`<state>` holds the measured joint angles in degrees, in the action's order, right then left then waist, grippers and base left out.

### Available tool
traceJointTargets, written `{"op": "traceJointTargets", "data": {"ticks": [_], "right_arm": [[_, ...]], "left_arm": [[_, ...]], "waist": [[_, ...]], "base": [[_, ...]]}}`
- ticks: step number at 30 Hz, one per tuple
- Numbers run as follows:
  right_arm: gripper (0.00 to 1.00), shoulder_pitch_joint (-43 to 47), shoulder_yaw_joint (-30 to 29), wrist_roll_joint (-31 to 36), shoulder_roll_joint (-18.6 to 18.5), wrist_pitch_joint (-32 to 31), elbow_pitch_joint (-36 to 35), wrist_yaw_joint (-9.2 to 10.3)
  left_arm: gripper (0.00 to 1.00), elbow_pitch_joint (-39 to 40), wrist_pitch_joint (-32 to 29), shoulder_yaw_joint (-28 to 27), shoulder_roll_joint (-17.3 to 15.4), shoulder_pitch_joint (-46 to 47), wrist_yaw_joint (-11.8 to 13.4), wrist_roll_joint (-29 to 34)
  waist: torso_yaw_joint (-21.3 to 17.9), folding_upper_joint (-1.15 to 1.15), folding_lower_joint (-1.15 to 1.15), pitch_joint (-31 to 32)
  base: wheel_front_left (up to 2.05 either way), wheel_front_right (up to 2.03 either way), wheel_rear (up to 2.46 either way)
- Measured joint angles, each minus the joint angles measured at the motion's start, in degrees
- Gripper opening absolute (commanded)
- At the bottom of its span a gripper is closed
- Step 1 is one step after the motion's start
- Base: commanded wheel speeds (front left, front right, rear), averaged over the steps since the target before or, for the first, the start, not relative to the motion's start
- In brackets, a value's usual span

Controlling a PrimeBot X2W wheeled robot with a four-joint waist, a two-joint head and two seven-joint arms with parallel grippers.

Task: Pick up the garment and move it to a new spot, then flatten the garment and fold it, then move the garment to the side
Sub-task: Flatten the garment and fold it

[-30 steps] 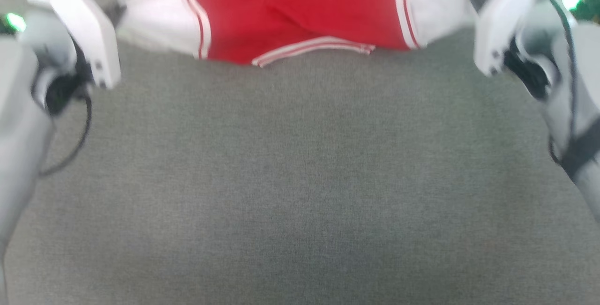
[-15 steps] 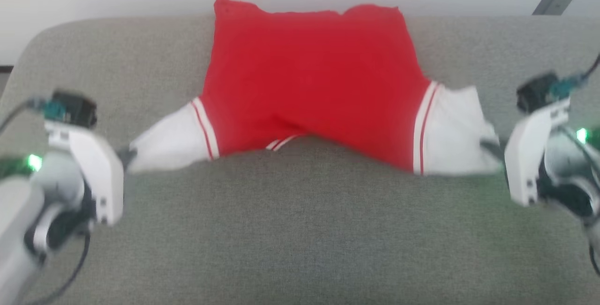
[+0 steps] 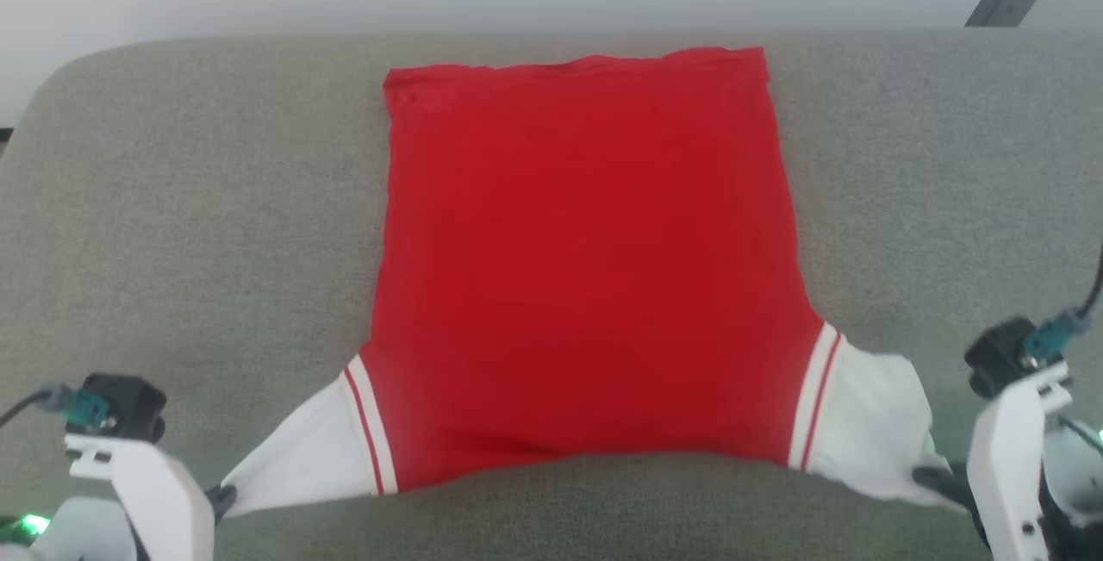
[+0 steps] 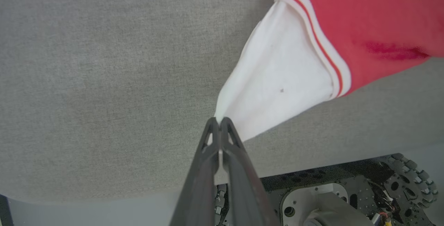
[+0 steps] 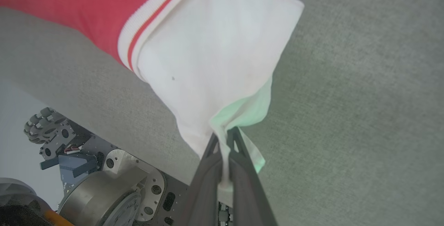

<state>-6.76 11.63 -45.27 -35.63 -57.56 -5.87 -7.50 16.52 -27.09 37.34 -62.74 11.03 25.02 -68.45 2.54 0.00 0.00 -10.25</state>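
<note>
Garment lies spread on the worktop. Left gripper and right gripper each pinch a sleeve, jaws tight, likely to stretch it flat.

Your robot's wrists wear white, flat-sided housings, each topped by a black camera block with a teal connector and a dark cable. A green light glows by the left wrist. The left gripper and right gripper each have two long dark grey fingers with triangular cut-outs near the tips. The base shows a black perforated plate and a roller-studded wheel.
</note>
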Motion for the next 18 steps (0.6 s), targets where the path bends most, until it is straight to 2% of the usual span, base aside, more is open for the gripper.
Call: {"op": "traceJointTargets", "data": {"ticks": [3,6,9,13,15,16,17,18], "right_arm": [[0.00,4.52,-3.74,1.52,1.49,-2.63,-4.09,0.01],[0.00,6.75,-6.20,3.86,4.61,-2.97,-6.41,0.01],[0.00,7.45,-6.58,6.73,7.01,-2.22,-6.47,0.01],[0.00,6.85,-5.64,10.02,9.44,0.52,-3.10,0.00],[0.33,5.58,-5.47,11.44,10.36,2.67,-0.65,0.00],[0.43,5.02,-4.93,12.13,10.48,3.13,0.51,-0.01],[1.00,4.22,-4.69,12.40,11.00,3.83,2.66,-0.04],[1.00,3.91,-4.42,12.54,11.20,4.53,3.25,-0.07]], "left_arm": [[0.00,1.90,1.86,-0.53,-1.45,-2.82,1.55,-0.11],[0.00,1.62,3.57,-0.48,-0.99,-4.35,1.63,-0.24],[0.00,-0.32,4.90,-0.07,0.70,-4.44,0.34,0.04],[0.00,-3.33,5.59,1.03,4.15,-2.86,-1.82,0.76],[0.00,-4.64,5.60,1.51,5.47,-1.81,-2.68,1.24],[0.00,-5.19,5.60,1.70,6.02,-1.20,-3.19,1.46],[0.00,-6.15,5.78,1.98,7.01,-0.37,-3.70,1.65],[0.00,-6.57,5.98,1.99,7.47,0.01,-3.97,1.69]], "waist": [[0.06,0.00,0.00,-0.80],[0.24,0.00,0.00,-1.83],[0.50,0.00,0.00,-2.98],[0.93,0.00,0.00,-4.35],[1.09,0.00,0.00,-4.91],[1.19,0.00,0.00,-5.10],[1.25,0.00,0.00,-5.38],[1.28,0.00,0.00,-5.45]], "base": [[0.00,0.00,0.00],[0.00,0.00,0.00],[0.00,0.00,0.00],[0.00,0.00,0.00],[0.00,0.00,0.00],[0.00,0.00,0.00],[0.00,0.00,0.00],[0.00,0.00,0.00]]}}
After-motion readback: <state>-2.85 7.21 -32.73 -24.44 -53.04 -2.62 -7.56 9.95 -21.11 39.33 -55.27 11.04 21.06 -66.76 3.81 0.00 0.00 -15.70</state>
